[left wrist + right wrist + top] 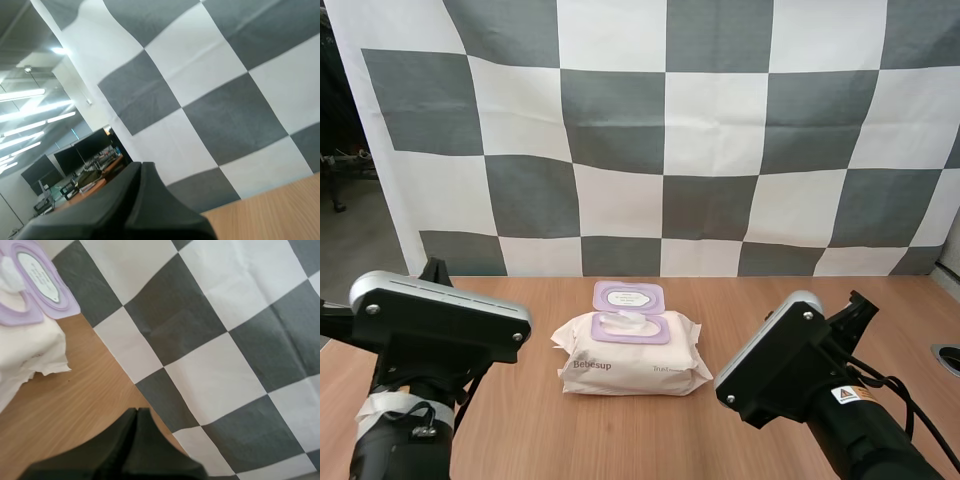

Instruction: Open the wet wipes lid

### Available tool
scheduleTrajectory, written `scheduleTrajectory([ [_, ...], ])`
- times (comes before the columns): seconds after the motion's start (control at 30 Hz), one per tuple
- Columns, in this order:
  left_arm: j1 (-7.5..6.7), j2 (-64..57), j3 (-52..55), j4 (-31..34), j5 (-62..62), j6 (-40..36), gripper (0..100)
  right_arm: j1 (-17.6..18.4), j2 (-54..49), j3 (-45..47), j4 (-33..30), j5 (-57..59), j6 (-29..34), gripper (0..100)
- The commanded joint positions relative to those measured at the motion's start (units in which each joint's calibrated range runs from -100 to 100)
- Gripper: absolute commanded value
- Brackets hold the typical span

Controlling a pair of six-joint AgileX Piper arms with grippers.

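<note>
1. High view. Locates the pack of wet wipes (632, 352) flat at mid-table (770, 300), between the left arm (430, 330) and the right arm (800, 365), touching neither.
2. Finds the lilac lid (629, 296) already swung up and back on its far hinge, with a tuft of wipe (625, 322) showing in the opening. Judges the task's step as good as done.
3. Rates the pack as light and soft: film wrapper, likely to crumple or slide if pushed from one side. Rates the lid as thin, stiff plastic. Recommends taking hold only at the lid's free lip, opposite the hinge, never on the wrapper.
4. Records both arms low at the near edge, one on each side of the pack.
5. Left wrist view. Shows the left gripper (139, 167) with fingers pressed together into one dark wedge, holding nothing. Points up and away over bare table, not toward the pack.
6. Right wrist view. Shows the right gripper (136, 412) likewise closed tight and empty. Places the pack and its raised lid off to one side of the fingers, clearly apart from them.
</note>
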Motion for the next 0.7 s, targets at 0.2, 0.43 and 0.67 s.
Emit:
scheduleTrajectory([
  [0.2, -1.86, -3.72, 0.00, 0.88, -0.99, 0.03, 0, 0.32, 0.08, 0.00, 8.59, 11.99, 0.00, 0],
  [0.43, -1.86, -3.72, 0.00, -17.38, -1.77, -3.40, 0, 1.52, 0.63, 0.00, 25.45, 3.28, 0.00, 0],
  [0.67, -1.86, -3.72, 0.00, -39.95, -0.86, 2.79, 0, 1.77, -15.04, 0.00, 13.77, 1.73, 0.00, 0],
])
